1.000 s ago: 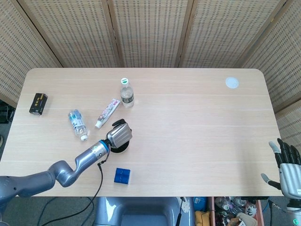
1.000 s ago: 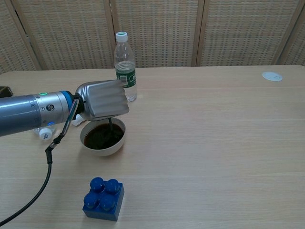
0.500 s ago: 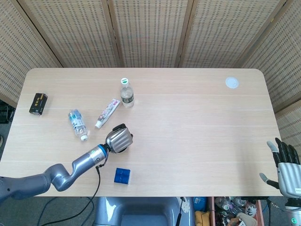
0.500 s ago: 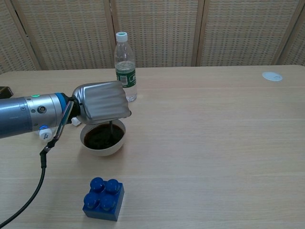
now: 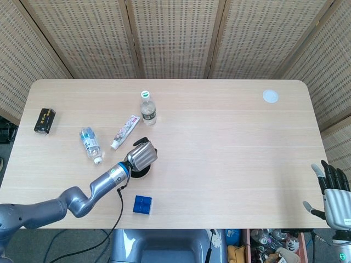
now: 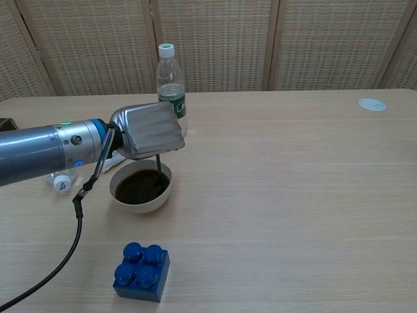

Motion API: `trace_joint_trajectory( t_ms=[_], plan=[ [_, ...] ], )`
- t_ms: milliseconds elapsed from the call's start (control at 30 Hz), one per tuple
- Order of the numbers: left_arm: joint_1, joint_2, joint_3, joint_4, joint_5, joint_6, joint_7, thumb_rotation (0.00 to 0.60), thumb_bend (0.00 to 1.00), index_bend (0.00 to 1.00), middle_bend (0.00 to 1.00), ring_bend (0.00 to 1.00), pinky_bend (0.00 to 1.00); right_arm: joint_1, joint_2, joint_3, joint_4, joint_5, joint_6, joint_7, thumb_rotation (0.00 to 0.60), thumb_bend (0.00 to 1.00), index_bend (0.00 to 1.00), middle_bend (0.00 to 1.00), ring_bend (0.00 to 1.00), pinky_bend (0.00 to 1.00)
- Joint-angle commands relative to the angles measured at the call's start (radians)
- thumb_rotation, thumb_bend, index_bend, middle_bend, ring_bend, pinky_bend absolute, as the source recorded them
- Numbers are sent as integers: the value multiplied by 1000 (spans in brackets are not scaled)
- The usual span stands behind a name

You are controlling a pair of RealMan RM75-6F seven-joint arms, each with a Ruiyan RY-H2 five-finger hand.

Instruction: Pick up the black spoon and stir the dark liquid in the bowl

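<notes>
Two views show the left hand (image 6: 148,130), its smooth silver back turned to the chest camera, poised over a round white bowl (image 6: 141,188) near the front-left part of the pale wood-grain counter (image 6: 293,195). A thin black spoon (image 6: 158,164) handle drops straight from under the hand into the dark liquid (image 6: 138,186) that fills the bowl; the fingers close around its upper end, though the grip itself is hidden beneath the hand. Behind the bowl stands an upright clear plastic bottle (image 6: 171,88) with a white cap and green label. A studded blue block (image 6: 141,272) sits near the front edge, apart from the bowl. From the head camera, a toothpaste tube (image 5: 125,131), a second bottle lying flat (image 5: 91,144) and a small black box (image 5: 45,120) lie toward the left edge, and a white disc (image 5: 270,96) rests near the far-right corner. The right hand (image 5: 335,192) hangs off the front-right corner, fingers spread and holding nothing.
</notes>
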Motion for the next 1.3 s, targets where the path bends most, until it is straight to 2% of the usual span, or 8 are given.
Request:
trace_joint_trajectory(
  t_ms=[33,300,600,1033,1300],
  plan=[
    [13,18,15,-13,0,10,-8,600,520,642,843,787,757,2,0,0,0,-1,-2,-1,600,145,91,51,0,0],
    [51,79,54,-91,9,44,-36,600,521,642,843,787,757,10,-4,1,-1,-7,-11,0,600,146,91,50,0,0],
    [57,105,66,-172,21,62,-39,600,520,643,844,787,757,9,-5,1,1,-5,-10,2,600,146,91,50,0,0],
    [17,45,9,-98,-35,38,-2,600,521,643,843,787,757,1,-1,-1,1,1,-4,2,600,146,91,50,0,0],
    [30,69,30,-96,-42,45,2,600,520,643,843,787,757,5,-1,0,-3,-1,-7,-2,600,146,91,50,0,0]
  ],
)
